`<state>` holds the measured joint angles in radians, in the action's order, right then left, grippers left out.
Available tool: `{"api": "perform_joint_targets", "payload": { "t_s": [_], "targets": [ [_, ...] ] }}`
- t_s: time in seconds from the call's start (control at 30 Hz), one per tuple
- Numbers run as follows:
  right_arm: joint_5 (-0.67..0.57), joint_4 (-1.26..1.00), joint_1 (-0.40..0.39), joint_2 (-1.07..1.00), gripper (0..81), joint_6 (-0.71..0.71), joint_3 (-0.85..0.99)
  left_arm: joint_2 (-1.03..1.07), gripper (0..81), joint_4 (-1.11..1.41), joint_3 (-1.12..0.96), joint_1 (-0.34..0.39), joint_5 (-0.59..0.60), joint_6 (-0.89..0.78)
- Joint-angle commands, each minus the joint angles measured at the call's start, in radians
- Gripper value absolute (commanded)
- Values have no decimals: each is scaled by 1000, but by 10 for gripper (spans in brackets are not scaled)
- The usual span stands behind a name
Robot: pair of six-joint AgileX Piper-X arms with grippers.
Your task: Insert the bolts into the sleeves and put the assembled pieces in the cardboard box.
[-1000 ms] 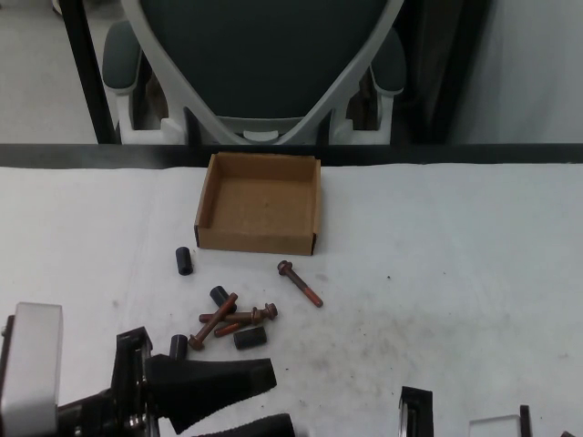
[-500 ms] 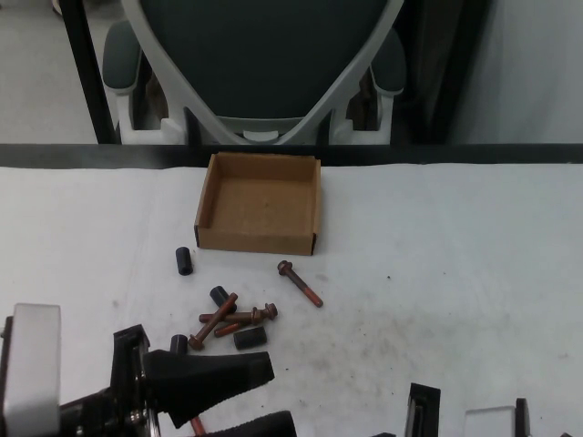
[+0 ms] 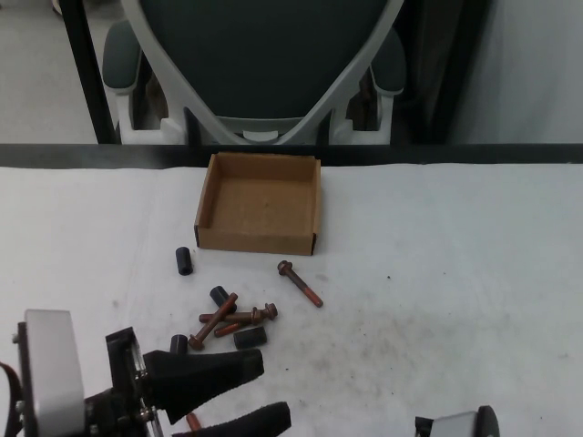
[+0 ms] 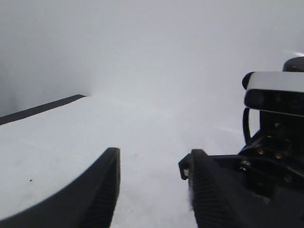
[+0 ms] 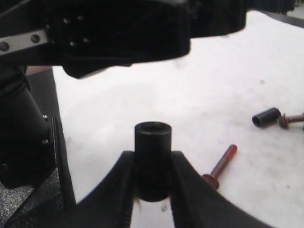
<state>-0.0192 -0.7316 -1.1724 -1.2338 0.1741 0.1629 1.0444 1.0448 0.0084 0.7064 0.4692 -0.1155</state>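
Entry: we log the right end effector (image 5: 152,164) clamped on a black sleeve (image 5: 152,137) at the desk's (image 3: 455,255) near edge, the left end effector (image 4: 154,154) gaping empty, having shifted to uncover a loose bolt (image 5: 219,166); insertion pending, cardboard box (image 3: 258,238) empty.

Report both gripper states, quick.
Left gripper: open, holding nothing.
Right gripper: closed on a black sleeve.
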Motion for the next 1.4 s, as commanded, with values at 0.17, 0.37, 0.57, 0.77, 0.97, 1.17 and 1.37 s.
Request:
{"api": "perform_joint_targets", "payload": {
  "t_s": [0.17, 0.37, 0.57, 0.77, 0.97, 1.17, 1.37],
  "targets": [
    [36, 164, 3, 8, 2, 151, 12, -11, 372, -189, -14, 2, -60, 130],
    [32, 211, 3, 8, 2, 202, 12, -5, 372, -727, -178, 2, -137, 282],
    [-32, 223, 3, 8, 2, 202, 12, -1, 372, -1119, -341, 2, -266, 353],
    [-81, 226, 3, 8, 2, 200, 12, -1, 372, -1133, -354, 4, -261, 391],
    [-84, 250, 3, 8, 2, 202, 10, -1, 375, -1209, -377, 4, -336, 285],
    [-84, 256, 3, 8, 2, 216, 10, 1, 375, -1407, -484, 4, -402, 407],
    [-84, 256, 3, 8, 2, 216, 10, 1, 375, -1496, -531, 4, -454, 736]
  ]
}}
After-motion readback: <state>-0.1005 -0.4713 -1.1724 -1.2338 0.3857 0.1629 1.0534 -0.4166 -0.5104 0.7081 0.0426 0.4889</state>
